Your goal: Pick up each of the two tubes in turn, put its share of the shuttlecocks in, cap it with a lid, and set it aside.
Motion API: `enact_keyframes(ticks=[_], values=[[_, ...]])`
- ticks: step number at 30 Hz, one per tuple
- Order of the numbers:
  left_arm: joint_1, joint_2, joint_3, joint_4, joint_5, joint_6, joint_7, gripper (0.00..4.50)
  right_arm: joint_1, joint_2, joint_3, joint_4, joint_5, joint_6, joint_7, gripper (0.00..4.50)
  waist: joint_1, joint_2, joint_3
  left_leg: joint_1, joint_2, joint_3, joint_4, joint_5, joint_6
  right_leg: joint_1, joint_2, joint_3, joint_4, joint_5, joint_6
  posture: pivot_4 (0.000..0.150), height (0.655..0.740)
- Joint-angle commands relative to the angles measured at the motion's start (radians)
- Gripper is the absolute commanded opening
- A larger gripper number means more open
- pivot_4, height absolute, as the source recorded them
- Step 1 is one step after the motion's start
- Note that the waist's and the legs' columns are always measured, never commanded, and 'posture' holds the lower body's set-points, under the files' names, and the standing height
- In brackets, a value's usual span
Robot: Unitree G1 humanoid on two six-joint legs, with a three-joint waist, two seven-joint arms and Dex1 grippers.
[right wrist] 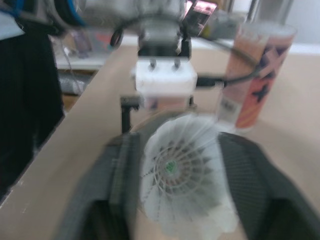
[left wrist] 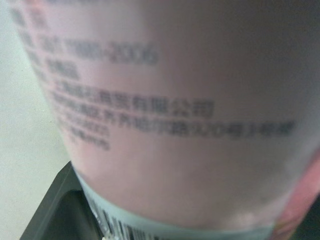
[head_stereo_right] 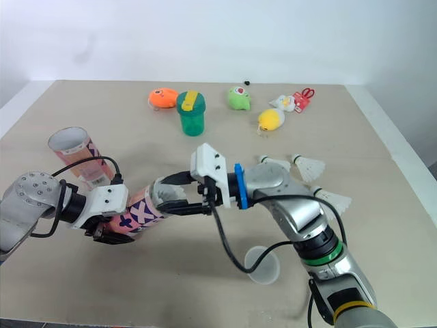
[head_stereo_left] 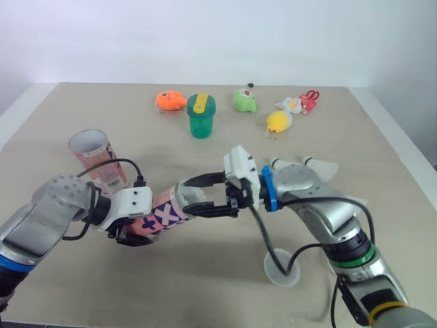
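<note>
Pink cardboard tube [head_stereo_left: 164, 215], printed with navy crosses, was held lying near-level over the front-left part of the desk [head_stereo_left: 205, 287], mouth turned toward the right arm. The left gripper [head_stereo_left: 140, 222] had its fingers clamped on the tube wall near the end away from the mouth. In the left wrist view the printed label sat hard against one black finger [left wrist: 55, 210]. The right gripper [head_stereo_left: 198, 197] had its fingers narrowed on a white shuttlecock [right wrist: 185, 175], pinching the feather skirt from both sides. Its cork pointed away at the tube mouth; whether the cork had entered could not be told. Judgement: the shuttlecock is very light, and its skirt is thin, springy and easily crushed, so only a gentle pinch suits it, better low near the cork than at the flared rim. The tube is judged light, stiff lengthwise but dentable if squeezed, with a smooth wrap that may slip; a mid-wall hold suits it. A second tube [head_stereo_left: 95, 156], same print, stood upright and open near the left edge. A loose shuttlecock [head_stereo_left: 280, 164] lay beside a second loose shuttlecock [head_stereo_left: 321, 166] toward the right edge, a third shuttlecock [head_stereo_right: 334, 199] nearer the front. A translucent round lid [head_stereo_left: 281, 268] lay flat near the front edge. It looked like thin, flexible plastic, probably awkward to lift off a flat surface. A green cup [head_stereo_left: 201, 116] stood among small toys along the far edge.
</note>
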Motion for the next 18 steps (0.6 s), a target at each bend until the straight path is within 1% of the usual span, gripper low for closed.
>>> enact_keyframes(ticks=[1,2,3,7,11,18], values=[[0.009,-0.008,-0.013,-0.007,-0.005,0.005,0.011,3.37,-0.056,-0.017,-0.053,0.028,0.032,0.015,0.046,0.82,0.000,0.000,0.000,0.000,0.000,0.000,0.000,0.000,0.000,0.000,0.000,0.000,0.000,0.000,0.000,0.150,0.7400],[0.007,-0.009,-0.013,-0.005,-0.005,0.005,0.012,3.37,-0.065,-0.026,-0.040,0.034,0.026,0.021,0.066,0.27,0.000,0.000,0.000,0.000,0.000,0.000,0.000,0.000,0.000,0.000,0.000,-0.001,0.000,0.000,0.000,0.150,0.7400],[0.006,-0.010,-0.014,-0.003,-0.004,0.004,0.013,3.37,-0.071,-0.029,-0.025,0.040,0.012,0.017,0.082,0.08,0.000,0.000,0.000,0.000,0.000,0.000,0.000,0.000,0.000,0.000,0.001,-0.001,0.000,0.000,-0.001,0.150,0.7400],[0.003,-0.012,-0.014,0.001,-0.002,0.002,0.015,3.37,-0.091,-0.007,0.088,0.080,-0.118,-0.071,0.111,0.08,0.000,0.000,0.000,0.000,-0.001,-0.001,0.000,0.000,0.000,-0.001,0.001,-0.001,0.002,-0.001,-0.002,0.150,0.7400],[0.004,-0.011,-0.012,-0.002,-0.004,0.002,0.017,3.37,-0.120,0.055,0.201,0.142,-0.249,-0.173,0.117,0.08,0.000,0.000,0.000,0.000,-0.001,0.000,0.001,0.000,0.000,-0.001,0.002,-0.001,0.003,-0.001,-0.001,0.150,0.7400],[0.010,-0.003,-0.007,-0.007,-0.007,0.002,0.019,3.37,-0.188,0.168,0.304,0.241,-0.385,-0.274,0.134,0.08,0.000,0.000,0.000,0.000,0.000,-0.001,0.001,0.000,0.000,-0.001,0.001,-0.001,0.003,0.000,-0.001,0.150,0.7400]])
